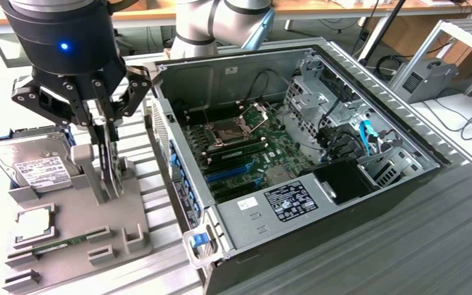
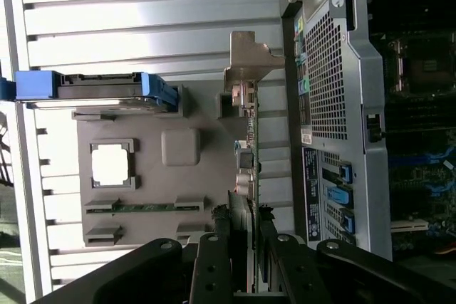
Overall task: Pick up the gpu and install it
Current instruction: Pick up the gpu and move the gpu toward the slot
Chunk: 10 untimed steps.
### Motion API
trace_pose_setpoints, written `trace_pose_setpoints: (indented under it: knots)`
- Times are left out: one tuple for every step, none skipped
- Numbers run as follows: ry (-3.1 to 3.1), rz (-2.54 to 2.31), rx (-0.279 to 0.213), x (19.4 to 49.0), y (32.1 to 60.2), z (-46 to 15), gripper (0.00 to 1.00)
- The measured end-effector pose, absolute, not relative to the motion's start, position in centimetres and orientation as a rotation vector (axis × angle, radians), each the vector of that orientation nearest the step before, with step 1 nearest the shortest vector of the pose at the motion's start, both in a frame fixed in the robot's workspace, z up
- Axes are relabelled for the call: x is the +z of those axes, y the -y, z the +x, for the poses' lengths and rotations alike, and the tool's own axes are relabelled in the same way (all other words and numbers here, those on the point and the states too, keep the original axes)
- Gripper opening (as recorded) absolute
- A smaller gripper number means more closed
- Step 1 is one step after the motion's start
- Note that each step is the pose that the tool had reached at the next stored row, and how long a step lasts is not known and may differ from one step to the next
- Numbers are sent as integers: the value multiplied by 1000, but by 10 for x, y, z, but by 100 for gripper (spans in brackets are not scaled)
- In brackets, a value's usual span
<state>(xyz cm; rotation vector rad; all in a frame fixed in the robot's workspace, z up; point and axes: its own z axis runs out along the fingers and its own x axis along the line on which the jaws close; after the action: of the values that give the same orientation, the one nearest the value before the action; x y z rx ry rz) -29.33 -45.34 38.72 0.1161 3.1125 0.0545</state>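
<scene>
Gripping gpu (image 1: 109,172) by top edge, gripper (image 1: 105,126) pinched narrow on card. Card upright in gray holder (image 1: 80,218) beside open pc case (image 1: 302,153). Best: lift straight, keep vertical, don't snag bracket (image 2: 249,62).

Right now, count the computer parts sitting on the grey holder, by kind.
Hard drive: 1
Processor chip: 1
Memory stick: 1
Graphics card: 1
Total: 4
</scene>
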Motion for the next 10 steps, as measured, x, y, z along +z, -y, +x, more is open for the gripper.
trace_pose_setpoints:
  knots:
    - [-3112,116,55,388,453,-293,26]
    - [-3113,116,54,388,453,-293,26]
    - [-3113,116,54,389,453,-293,26]
    - [-3113,116,54,389,453,-293,26]
    - [-3113,116,54,390,453,-293,26]
    - [-3113,116,54,390,453,-293,26]
    - [-3113,116,54,391,453,-293,26]
    - [-3113,116,54,392,453,-293,26]
    - [-3113,116,54,392,453,-293,26]
    - [-3113,116,54,393,453,-293,26]
